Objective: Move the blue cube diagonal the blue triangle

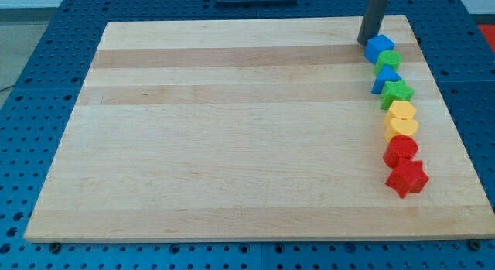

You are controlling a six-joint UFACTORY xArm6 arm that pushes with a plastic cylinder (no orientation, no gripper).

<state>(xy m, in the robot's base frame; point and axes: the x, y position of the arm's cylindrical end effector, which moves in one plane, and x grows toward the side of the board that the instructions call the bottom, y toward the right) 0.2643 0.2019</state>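
Observation:
The blue cube (380, 48) sits at the top of a column of blocks near the board's right edge. My tip (366, 42) stands at the cube's upper left, touching or almost touching it. Below the cube comes a green block (390, 60), then the blue triangle (383, 80), largely covered by its neighbours. The dark rod rises out of the view's top.
The column goes on downward: a green star (398, 93), two yellow blocks (401, 111) (401, 127), a red round block (401, 150) and a red star (407, 178). The wooden board (232, 131) lies on a blue perforated table.

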